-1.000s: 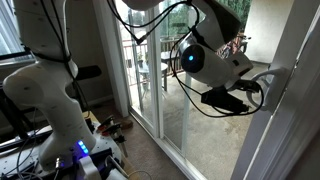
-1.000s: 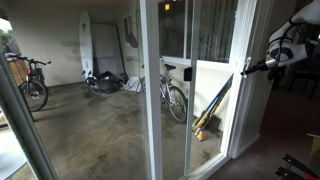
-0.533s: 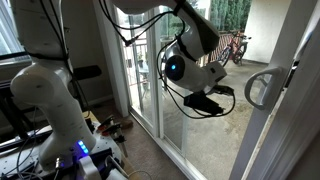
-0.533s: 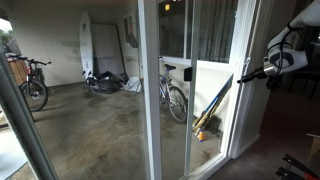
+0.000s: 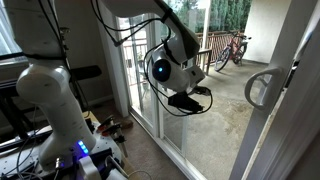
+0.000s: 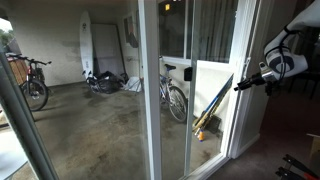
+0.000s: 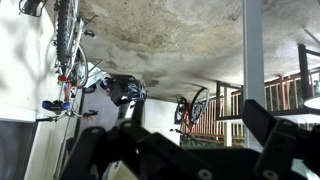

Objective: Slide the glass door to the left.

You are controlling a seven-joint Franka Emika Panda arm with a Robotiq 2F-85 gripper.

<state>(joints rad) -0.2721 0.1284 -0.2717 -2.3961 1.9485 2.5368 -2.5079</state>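
Observation:
The glass door's white frame [image 5: 288, 120] stands at the right in an exterior view, with its grey D-shaped handle [image 5: 259, 88] on the vertical edge. My gripper [image 5: 197, 98] hangs well left of that handle, not touching it, in front of the glass. In an exterior view the gripper [image 6: 238, 86] points left at the white edge of a glass panel [image 6: 205, 100]. The wrist view is upside down. There my gripper [image 7: 190, 140] is open, its dark fingers [image 7: 268, 128] spread wide with nothing between them, facing the patio through the glass.
The robot's white base [image 5: 50, 100] and loose cables [image 5: 110, 128] fill the table at the left. Outside are bicycles [image 6: 175, 95], a white board [image 6: 88, 45] against the wall and a wooden railing [image 5: 215, 45]. A fixed white post [image 6: 150, 90] splits the glass.
My gripper has pulled away from the D-shaped handle and swung left, leaving the handle free. The door frame looks unmoved over the last half second.

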